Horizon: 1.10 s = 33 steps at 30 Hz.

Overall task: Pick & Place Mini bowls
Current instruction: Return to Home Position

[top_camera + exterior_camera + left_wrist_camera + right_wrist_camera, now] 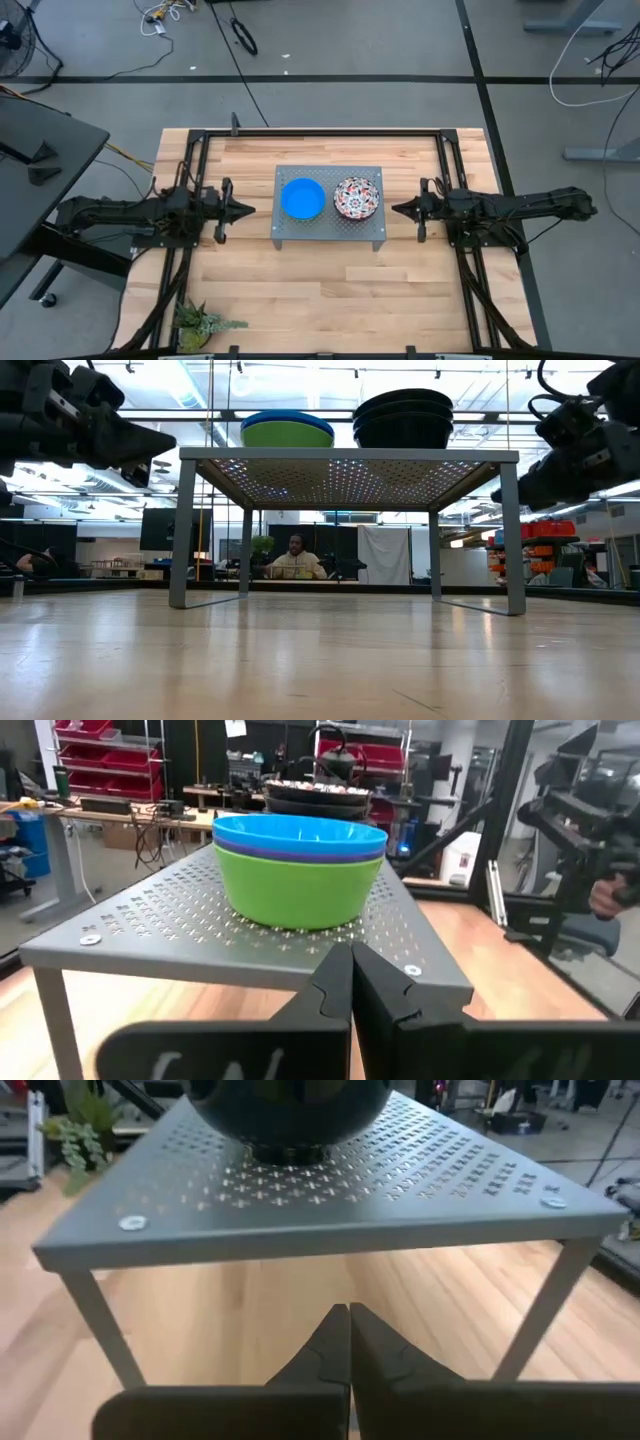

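Two stacks of mini bowls stand on the grey perforated tray (328, 235). The left stack (302, 198) has a bright blue bowl on top, a purple one under it and a green one (300, 890) at the bottom. The right stack (356, 198) shows a white floral bowl from above; its outsides (403, 415) are dark. My left gripper (250, 210) is shut, level, just left of the tray. My right gripper (395, 210) is shut, just right of the tray. Neither touches anything.
The tray stands on four legs (183, 530) in the middle of the wooden table (330, 300), with open room beneath it. A small spiky green plant (200, 322) sits at the near left corner. A person (295, 558) sits beyond the table's far edge.
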Each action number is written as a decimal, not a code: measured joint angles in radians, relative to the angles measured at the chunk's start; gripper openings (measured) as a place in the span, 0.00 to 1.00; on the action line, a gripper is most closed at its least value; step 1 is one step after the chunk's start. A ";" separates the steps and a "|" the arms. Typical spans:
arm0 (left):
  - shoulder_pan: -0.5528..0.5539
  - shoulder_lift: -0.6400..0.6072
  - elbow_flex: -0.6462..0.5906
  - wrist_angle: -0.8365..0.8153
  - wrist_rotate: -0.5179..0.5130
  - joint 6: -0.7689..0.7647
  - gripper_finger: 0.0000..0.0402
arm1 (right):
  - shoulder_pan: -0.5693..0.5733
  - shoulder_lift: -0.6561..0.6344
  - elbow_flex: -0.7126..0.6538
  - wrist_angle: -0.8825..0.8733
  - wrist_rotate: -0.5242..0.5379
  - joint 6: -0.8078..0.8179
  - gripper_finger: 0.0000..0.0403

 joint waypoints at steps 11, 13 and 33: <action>0.000 0.000 0.000 -0.021 -0.006 0.007 0.00 | 0.000 -0.042 -0.027 0.011 0.000 -0.022 0.00; 0.000 0.000 0.000 -0.006 -0.008 0.007 0.00 | 0.000 -0.054 -0.047 0.060 -0.011 -0.022 0.00; 0.000 0.000 0.000 -0.015 0.000 0.011 0.01 | 0.000 -0.245 -0.047 0.061 -0.057 -0.109 0.00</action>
